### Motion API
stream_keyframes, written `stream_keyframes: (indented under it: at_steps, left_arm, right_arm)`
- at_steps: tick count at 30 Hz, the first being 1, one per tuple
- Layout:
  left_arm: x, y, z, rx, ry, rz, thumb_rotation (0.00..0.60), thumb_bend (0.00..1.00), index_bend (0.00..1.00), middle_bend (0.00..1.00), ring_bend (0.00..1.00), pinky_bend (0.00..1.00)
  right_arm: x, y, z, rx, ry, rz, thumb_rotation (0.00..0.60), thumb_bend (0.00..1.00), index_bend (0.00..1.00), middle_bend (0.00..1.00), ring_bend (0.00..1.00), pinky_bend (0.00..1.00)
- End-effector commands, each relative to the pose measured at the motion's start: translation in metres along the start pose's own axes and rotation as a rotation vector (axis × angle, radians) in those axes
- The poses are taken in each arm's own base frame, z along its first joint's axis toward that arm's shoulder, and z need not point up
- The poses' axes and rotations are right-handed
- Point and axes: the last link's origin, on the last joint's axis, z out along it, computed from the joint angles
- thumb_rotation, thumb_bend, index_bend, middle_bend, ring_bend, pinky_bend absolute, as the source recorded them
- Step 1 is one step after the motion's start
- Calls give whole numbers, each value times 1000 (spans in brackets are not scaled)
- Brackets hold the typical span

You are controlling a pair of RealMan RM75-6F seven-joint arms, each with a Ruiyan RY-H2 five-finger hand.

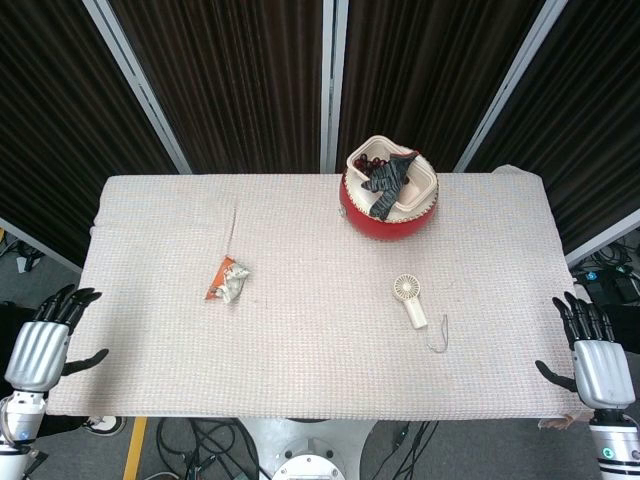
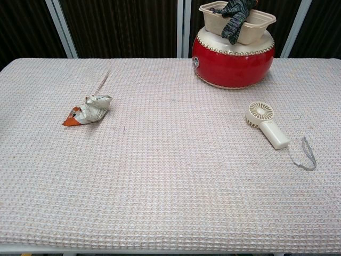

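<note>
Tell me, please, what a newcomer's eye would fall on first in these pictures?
Most striking is the glossy red drum at the table's back, carrying a cream plastic tray with a dark knitted glove draped over it. Nearer lies a cream handheld fan; a crumpled orange-and-silver wrapper sits to the left.

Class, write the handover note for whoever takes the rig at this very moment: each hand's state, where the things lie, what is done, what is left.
Left hand: open, holds nothing, off the table's near left edge.
Right hand: open, holds nothing, off the near right edge.
Crumpled wrapper lies left of centre, nearest the left hand.
Handheld fan with its strap lies right of centre, nearest the right hand.
Red drum at the back carries a tray holding a glove.
Done: nothing grasped. Left: everything.
</note>
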Motion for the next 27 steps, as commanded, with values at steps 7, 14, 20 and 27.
stream_keyframes:
  at_steps: [7, 14, 20, 27]
  left_arm:
    - [-1, 1, 0, 1, -6, -2, 600, 0, 188, 156, 80, 180]
    - [1, 1, 3, -5, -4, 1, 600, 0, 188, 156, 80, 180]
    - [-1, -1, -1, 1, -13, 0, 600, 0, 188, 156, 80, 180]
    - [-8, -1, 0, 2, -29, -9, 600, 0, 188, 156, 80, 180]
  right_arm:
    - [0, 1, 1, -2, -10, -12, 600, 617, 0, 0, 0, 0]
    - [0, -1, 3, -1, -1, 5, 600, 391, 0, 0, 0, 0]
    - [-3, -5, 6, 15, -14, -10, 600, 929, 0, 0, 0, 0]
    - [-11, -12, 19, 26, -46, 6, 600, 1000, 0, 71, 9, 2]
